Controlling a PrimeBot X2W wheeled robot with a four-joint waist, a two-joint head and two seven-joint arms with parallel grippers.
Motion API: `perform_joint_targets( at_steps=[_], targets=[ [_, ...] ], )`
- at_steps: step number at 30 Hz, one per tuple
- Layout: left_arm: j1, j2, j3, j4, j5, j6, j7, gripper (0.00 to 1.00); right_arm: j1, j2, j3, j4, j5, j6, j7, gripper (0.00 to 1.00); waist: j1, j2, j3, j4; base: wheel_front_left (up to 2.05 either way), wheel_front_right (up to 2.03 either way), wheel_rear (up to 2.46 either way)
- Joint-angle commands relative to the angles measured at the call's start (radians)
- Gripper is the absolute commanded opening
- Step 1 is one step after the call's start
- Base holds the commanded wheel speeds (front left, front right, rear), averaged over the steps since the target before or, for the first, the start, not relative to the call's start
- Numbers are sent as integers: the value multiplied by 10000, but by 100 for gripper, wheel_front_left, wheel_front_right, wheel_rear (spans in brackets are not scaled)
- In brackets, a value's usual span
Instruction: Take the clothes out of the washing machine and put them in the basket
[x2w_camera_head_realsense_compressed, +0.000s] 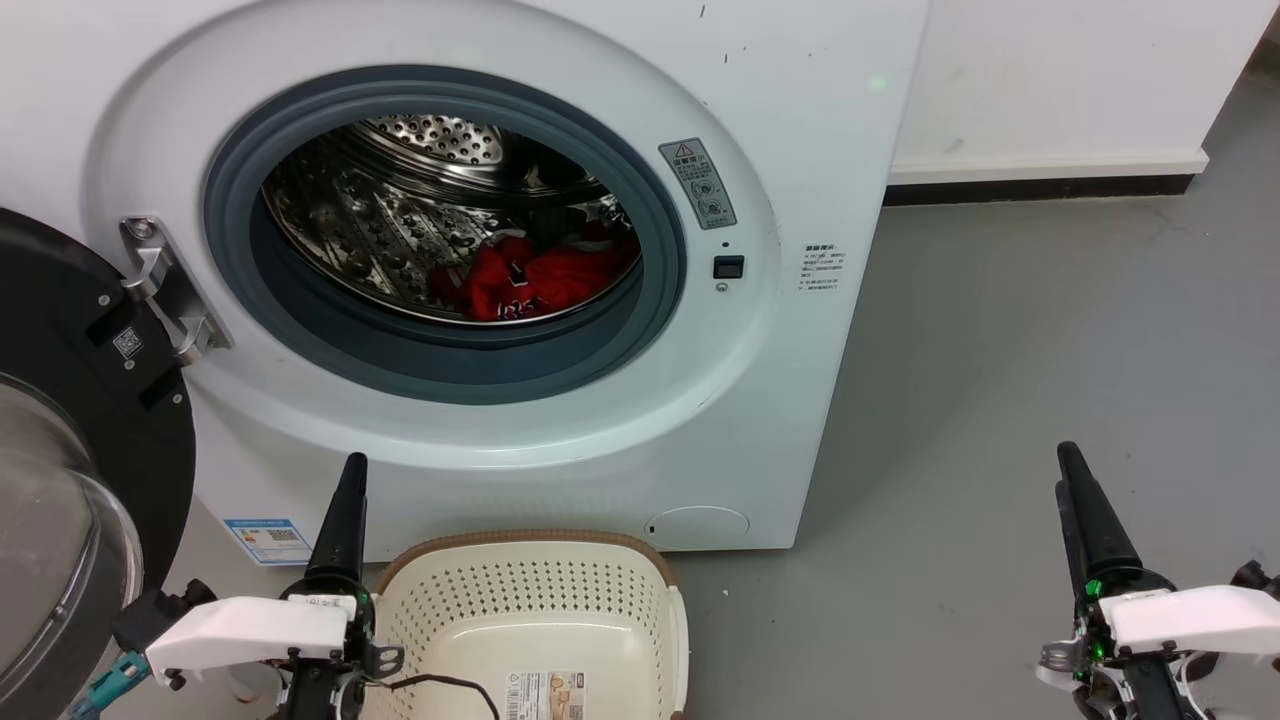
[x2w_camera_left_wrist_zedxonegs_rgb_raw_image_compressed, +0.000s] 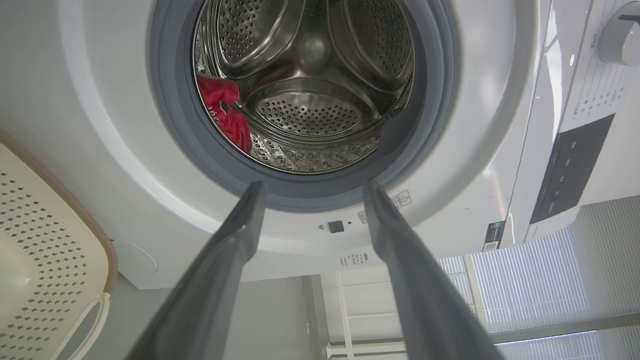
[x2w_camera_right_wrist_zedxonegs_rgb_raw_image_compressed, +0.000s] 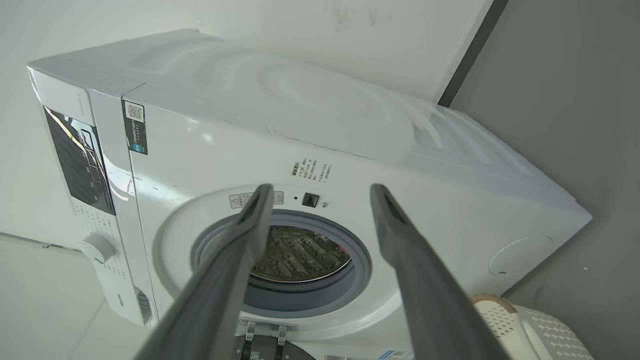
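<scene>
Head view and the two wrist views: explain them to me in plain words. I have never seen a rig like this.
The head view looks down from the robot's head at a white washing machine with its door swung open to the left. Red clothes lie in the steel drum. A cream basket, with no clothes in it, stands on the grey floor just before the machine. The dark spikes at the bottom are the robot's hands: the left gripper and the right gripper. Each wrist view comes from a camera on one arm, looking along that gripper's two fingers toward the machine. Both grippers are open and hold nothing.
</scene>
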Motion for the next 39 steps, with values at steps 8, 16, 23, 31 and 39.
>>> perform_joint_targets(
  at_steps=[8,16,23,31,39],
  targets=[
    [-219,6,-109,-509,2094,-21,-368,100,124,-3,173,-596,-2437,2,-387,100,0,0,-16,28,0,0,0],
    [-194,48,-325,-608,3927,-23,-668,100,298,-1,246,-894,-4474,1,-679,100,0,0,-33,49,0,0,0],
    [-211,114,-431,-641,5314,-8,-913,100,435,0,294,-1139,-5770,1,-764,100,0,0,-37,62,0,0,0],
    [-200,172,-537,-601,6575,55,-1168,100,556,2,335,-1344,-7005,1,-804,100,0,0,-62,77,0,0,0],
    [-156,200,-695,-485,7718,87,-1437,100,709,4,438,-1468,-8149,1,-902,100,0,0,-88,99,0,0,0]
  ],
)
